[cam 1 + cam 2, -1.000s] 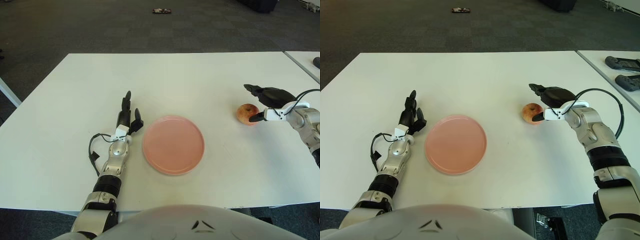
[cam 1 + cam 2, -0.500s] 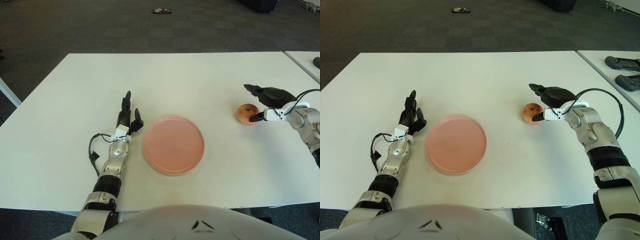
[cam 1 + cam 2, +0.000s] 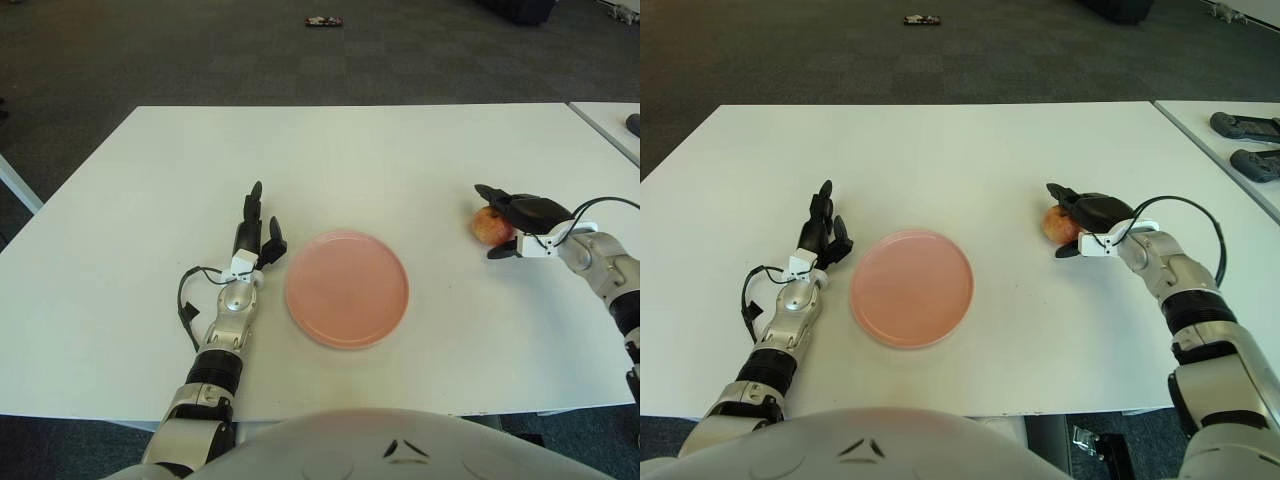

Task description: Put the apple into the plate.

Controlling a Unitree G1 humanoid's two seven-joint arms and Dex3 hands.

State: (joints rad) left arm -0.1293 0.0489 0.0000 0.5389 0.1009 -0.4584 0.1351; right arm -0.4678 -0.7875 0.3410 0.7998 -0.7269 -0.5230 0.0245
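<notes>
1. Since a second ago the right hand (image 3: 1072,222) has slid left over the apple (image 3: 1054,223), its fingers now draped around the fruit but not clearly clamped.
2. That apple sits on the surface near the right edge, well apart from the plate (image 3: 910,287), which lies to its left.
3. By my reading, the right hand is far nearer.
4. Left hand (image 3: 820,236) shows left of the plate, fingers relaxed, holding nothing.
</notes>
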